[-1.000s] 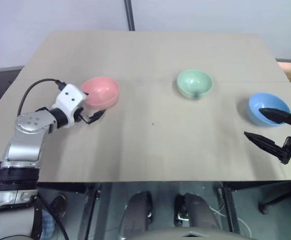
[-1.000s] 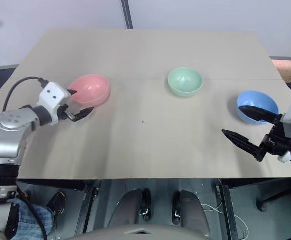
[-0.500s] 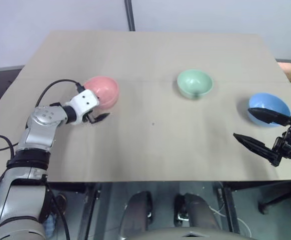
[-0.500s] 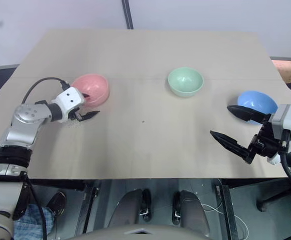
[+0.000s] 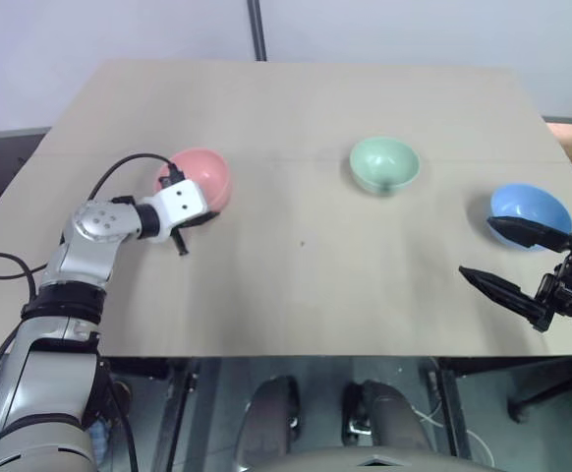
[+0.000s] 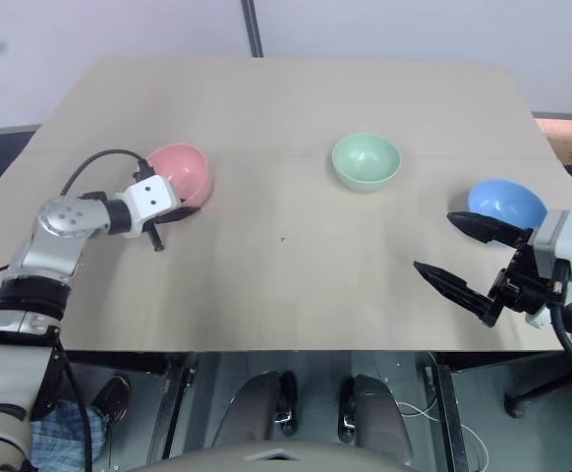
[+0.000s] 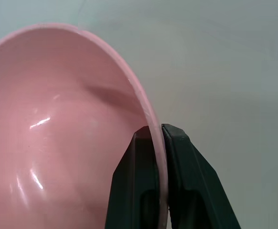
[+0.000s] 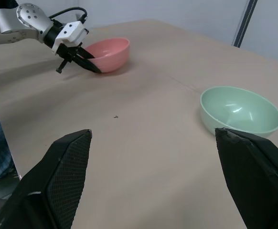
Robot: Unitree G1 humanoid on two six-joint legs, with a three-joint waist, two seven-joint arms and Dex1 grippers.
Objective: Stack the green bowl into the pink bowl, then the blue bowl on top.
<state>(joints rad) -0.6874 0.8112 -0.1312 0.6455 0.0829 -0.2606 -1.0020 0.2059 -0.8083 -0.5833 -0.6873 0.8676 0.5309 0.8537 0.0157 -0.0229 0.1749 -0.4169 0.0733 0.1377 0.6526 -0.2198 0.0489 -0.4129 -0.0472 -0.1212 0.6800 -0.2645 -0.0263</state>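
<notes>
Pink bowl (image 5: 199, 178) comes first, at the left side of the tabletop (image 5: 296, 285). The left hand (image 7: 154, 136) is pinched tight on its rim, with one finger inside the bowl and one outside. The bowl is tipped in the hand's grip and has nothing in it.

Past the left hand, toward the middle, the green bowl (image 5: 384, 163) sits alone. It is well apart from both hands and nothing touches it.

At the far right the blue bowl (image 5: 530, 214) sits just behind the right hand (image 5: 515, 261). That hand has its two fingers spread wide and holds nothing. Its upper finger reaches in front of the blue bowl, and I cannot tell if it touches the rim.

My guess is that the stacking has not started, because no bowl is inside another bowl. The step in hand looks like taking hold of the pink bowl, maybe to bring it closer to the green one or to keep it steady. Next, the green bowl needs to be picked up by its rim, carried over the pink bowl and set down inside it. The blue bowl goes in last.

Count: one pink bowl, one green bowl, one blue bowl, three bowls in all, and two hands.
</notes>
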